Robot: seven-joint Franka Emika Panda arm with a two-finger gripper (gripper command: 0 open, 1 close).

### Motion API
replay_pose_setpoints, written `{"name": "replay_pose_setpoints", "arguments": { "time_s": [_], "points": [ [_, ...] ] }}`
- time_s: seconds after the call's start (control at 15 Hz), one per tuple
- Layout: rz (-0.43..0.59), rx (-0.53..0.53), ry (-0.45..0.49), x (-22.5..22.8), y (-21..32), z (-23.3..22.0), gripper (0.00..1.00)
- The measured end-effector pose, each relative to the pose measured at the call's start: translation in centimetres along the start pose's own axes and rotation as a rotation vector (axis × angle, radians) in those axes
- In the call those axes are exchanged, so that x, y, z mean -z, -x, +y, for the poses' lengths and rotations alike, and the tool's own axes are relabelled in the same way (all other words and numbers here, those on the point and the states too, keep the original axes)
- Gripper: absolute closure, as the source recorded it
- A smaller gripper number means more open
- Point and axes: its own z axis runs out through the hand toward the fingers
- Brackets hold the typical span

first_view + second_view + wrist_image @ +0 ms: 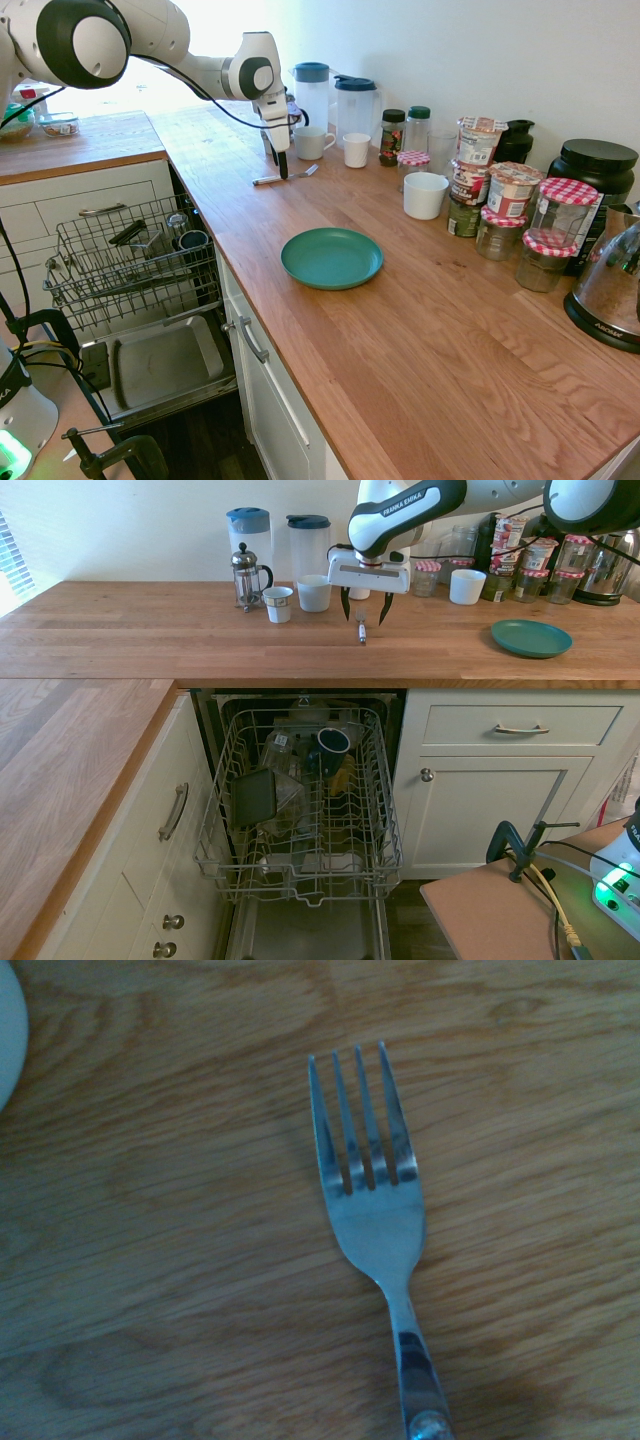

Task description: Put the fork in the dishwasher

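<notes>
The fork (pixel 301 174) lies flat on the wooden counter, a slim silver one, with its tines toward the mugs at the back. It shows up close in the wrist view, fork (pixel 371 1222) tines and neck sharp against the wood grain. My gripper (pixel 366 611) hangs open well above it, touching nothing. From the other side the gripper (pixel 283 172) points straight down over the fork's middle. The dishwasher (pixel 300 810) stands open below the counter, its wire rack pulled out, and the dishwasher (pixel 130 262) door is dropped down.
Behind the fork stand two white mugs (pixel 312 143), two lidded jugs (pixel 355 108) and a French press (pixel 247 577). A teal plate (pixel 332 258) lies mid-counter. Jars (pixel 510 200), a white cup (pixel 425 195) and a kettle (pixel 615 290) crowd the back right. The rack holds a few dishes.
</notes>
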Motion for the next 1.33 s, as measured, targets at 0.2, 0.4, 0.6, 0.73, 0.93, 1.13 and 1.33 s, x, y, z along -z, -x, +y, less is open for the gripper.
{"name": "replay_pose_setpoints", "arguments": {
  "time_s": [0.2,0.4,0.6,0.73,0.93,1.13,1.33],
  "points": [
    [-0.002,-0.002,0.011,-0.8,-0.1,-0.3,0.00],
    [-0.001,-0.003,0.013,-0.7,-0.2,-0.4,1.00],
    [-0.001,-0.003,0.023,-0.8,-0.2,-0.4,1.00],
    [-0.001,-0.002,0.026,-1.0,-0.1,-0.4,1.00],
    [-0.001,-0.002,0.028,-1.1,-0.1,-0.4,1.00],
    [0.002,-0.005,0.031,-1.3,-0.3,-0.3,1.00],
    [0.006,-0.008,0.032,-1.4,-0.6,-0.4,1.00]
  ]
}}
